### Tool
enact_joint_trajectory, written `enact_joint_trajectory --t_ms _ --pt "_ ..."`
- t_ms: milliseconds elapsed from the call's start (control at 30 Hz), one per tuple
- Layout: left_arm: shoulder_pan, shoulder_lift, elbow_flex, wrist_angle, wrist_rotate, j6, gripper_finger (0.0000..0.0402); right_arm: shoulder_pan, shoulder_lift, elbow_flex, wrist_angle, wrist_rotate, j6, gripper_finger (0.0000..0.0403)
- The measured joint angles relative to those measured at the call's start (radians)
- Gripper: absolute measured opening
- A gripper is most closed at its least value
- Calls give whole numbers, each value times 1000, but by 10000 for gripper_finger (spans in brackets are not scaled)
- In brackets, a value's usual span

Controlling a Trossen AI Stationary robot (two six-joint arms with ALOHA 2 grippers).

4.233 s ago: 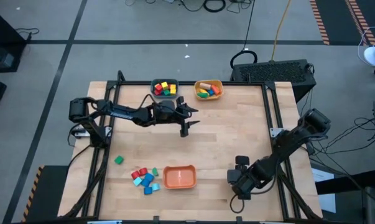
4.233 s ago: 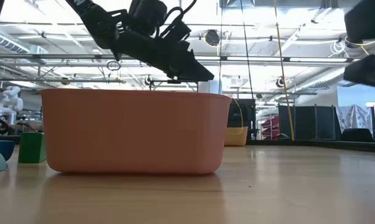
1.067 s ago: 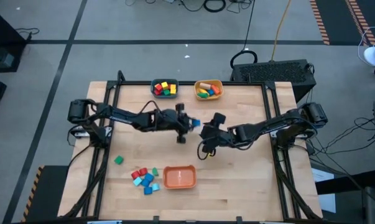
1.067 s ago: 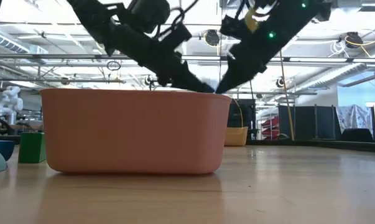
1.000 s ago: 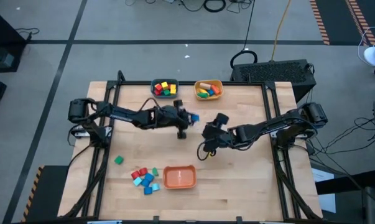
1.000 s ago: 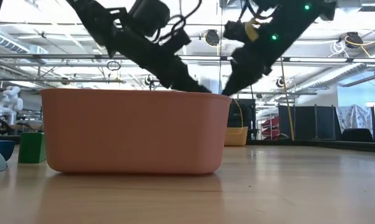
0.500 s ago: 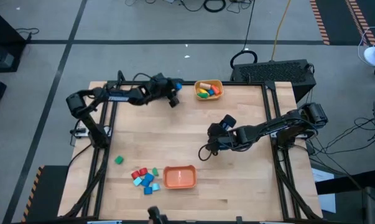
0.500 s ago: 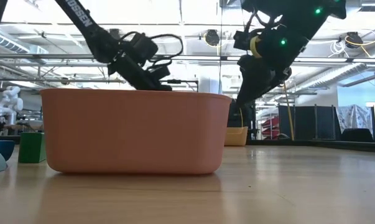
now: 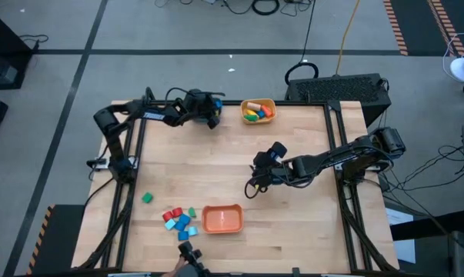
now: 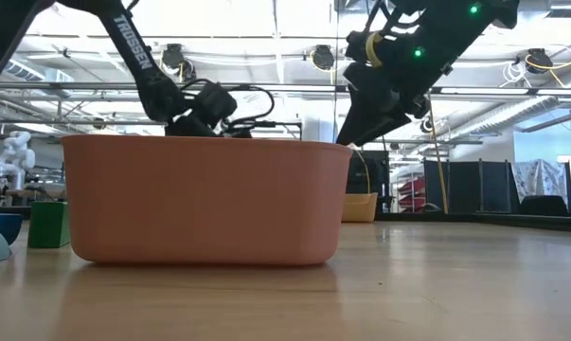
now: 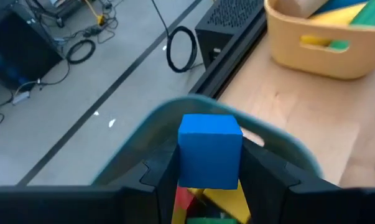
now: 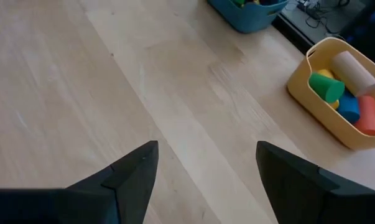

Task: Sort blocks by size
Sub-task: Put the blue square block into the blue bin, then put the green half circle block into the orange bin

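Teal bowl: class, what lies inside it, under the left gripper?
Under the blue cube held by the left gripper, the teal bowl shows red, yellow and green blocks; the rest is covered.

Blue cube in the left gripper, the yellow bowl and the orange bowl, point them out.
blue cube (image 11: 209,149), left wrist view, front face.
yellow bowl (image 12: 306,91), right wrist view, outer wall.
orange bowl (image 10: 205,204), low view, near wall.

White capital letters run along the dark upper link of the robot arm (image 10: 124,43) in the low view, reading "TROSSEN". No other lettering is legible anywhere.
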Motion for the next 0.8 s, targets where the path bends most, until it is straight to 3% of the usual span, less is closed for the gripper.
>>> enact_joint_trajectory --t_ms 200,567,800 --pt "0 7 0 -4 -23 1 162 0 0 0 -3 0 4 256" --pt "-1 -116 0 -100 -24 2 237 0 0 0 25 -5 -1 265" --pt "-42 -264 -9 -334 -24 -6 246 -27 50 0 218 -222 -134 262"
